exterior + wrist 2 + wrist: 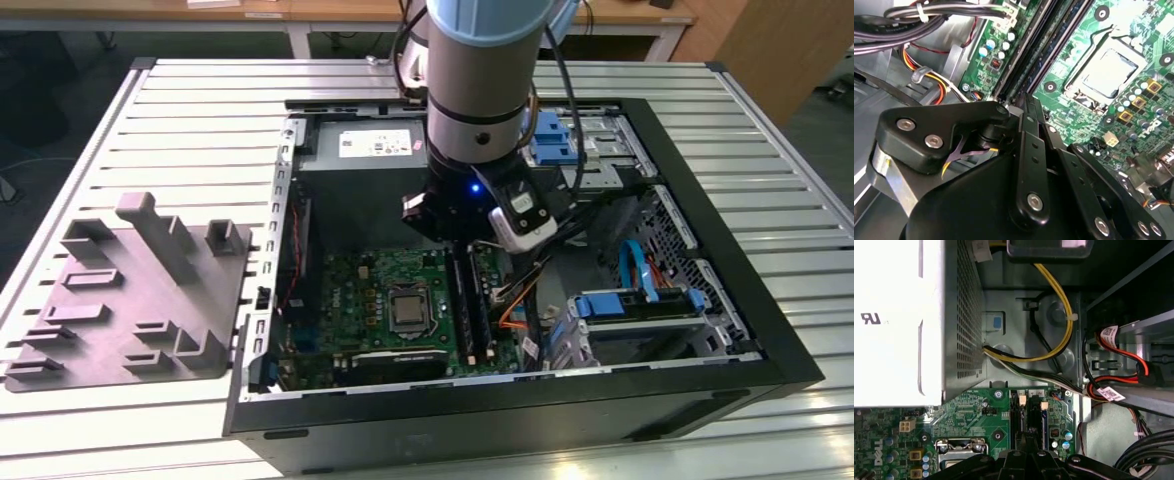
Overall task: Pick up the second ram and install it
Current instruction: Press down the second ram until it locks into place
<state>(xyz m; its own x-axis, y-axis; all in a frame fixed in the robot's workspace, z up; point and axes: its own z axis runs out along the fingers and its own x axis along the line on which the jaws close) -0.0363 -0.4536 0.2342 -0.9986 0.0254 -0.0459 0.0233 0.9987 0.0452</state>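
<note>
My gripper (461, 248) reaches down into the open computer case (747, 330), over the far end of the memory slots on the green motherboard (367, 285). In both wrist views its fingers look pressed together (1025, 100) (1024, 442), right at the slots' end. A long, thin dark stick, the second ram (467, 305), stands on edge in the slots and runs away from the fingertips (1039, 55). The fingers do not pinch it; I cannot tell whether they rest on its top edge.
A grey plastic tray (134, 300) with upright tabs lies on the slatted table at the exterior view's left. The power supply (360, 150) sits at the case's far end. The processor socket (1109, 72) is beside the slots. Cable bundles (1054, 340) and blue drive brackets (641, 300) crowd the other side.
</note>
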